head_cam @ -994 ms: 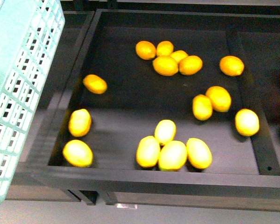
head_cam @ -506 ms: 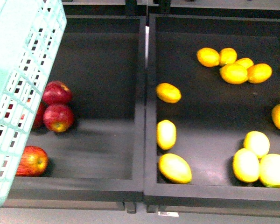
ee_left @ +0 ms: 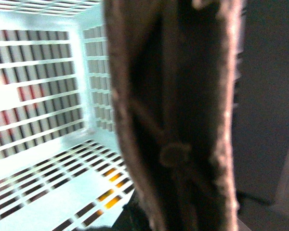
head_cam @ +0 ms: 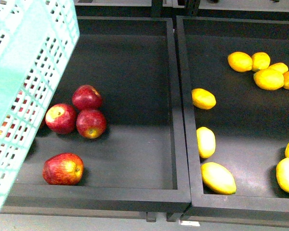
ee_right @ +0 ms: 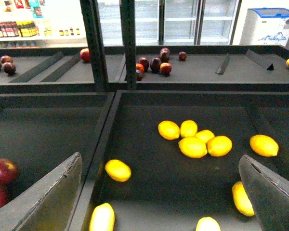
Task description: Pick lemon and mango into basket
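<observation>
We see the right gripper [ee_right: 160,158] released, its two fingers [ee_right: 48,197] spread wide apart. Below it lies the lemon bin [head_cam: 241,130], on the right of the divider [head_cam: 180,120] that parts the two black bins.

The lemon [head_cam: 203,98] lies alone just beside the divider. In the right wrist view this lemon [ee_right: 118,170] sits under the gap between the fingers, nearer the finger that hangs over the divider, and touches neither. Two paler lemons [head_cam: 205,142] lie close to the divider too, nearer the robot. A cluster of lemons [head_cam: 265,70] rests well away from the divider, toward the back of the bin.

On the divider's other side four red apples [head_cam: 82,115] lie in the apple bin [head_cam: 130,159]. The basket [head_cam: 24,96] hangs tilted at that bin's far edge from the divider.

The left wrist view shows the basket's slotted inside and the brown handle [ee_left: 183,120] — blurred and very close. The left gripper cannot be made out there, so we cannot tell whether it is clenched.
</observation>
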Robot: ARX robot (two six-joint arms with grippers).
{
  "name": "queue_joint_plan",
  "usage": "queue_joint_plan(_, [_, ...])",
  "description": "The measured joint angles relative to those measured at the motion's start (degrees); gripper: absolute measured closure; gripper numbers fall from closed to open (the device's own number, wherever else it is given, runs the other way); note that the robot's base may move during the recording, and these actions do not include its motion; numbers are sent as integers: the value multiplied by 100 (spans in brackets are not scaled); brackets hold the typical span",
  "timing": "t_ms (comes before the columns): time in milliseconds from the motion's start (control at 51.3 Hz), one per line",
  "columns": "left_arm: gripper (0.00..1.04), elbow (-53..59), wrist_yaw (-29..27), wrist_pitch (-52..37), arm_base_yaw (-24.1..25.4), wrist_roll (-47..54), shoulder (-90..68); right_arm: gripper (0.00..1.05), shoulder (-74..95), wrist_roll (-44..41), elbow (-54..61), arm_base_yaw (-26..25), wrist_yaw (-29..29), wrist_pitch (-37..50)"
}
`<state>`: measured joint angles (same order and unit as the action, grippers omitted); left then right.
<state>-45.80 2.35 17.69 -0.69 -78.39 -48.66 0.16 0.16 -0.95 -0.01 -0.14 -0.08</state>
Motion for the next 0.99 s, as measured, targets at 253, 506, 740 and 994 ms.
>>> queue_joint_plan(253, [101,-684,-361,-11,-1095,1576,-1729,9,0,0,0,0,11,0])
queue_joint_plan(506, [101,-1930,234,-815,-2402,1539,-3646,9,0,0,0,0,13,0])
queue_joint_plan(740, [101,-2485,487,-841,-3217,1403,-4400,9,0,0,0,0,13,0])
queue_joint_plan(994, [101,-2577,767,-1213,-3720,1403,-4426,9,0,0,0,0,13,0])
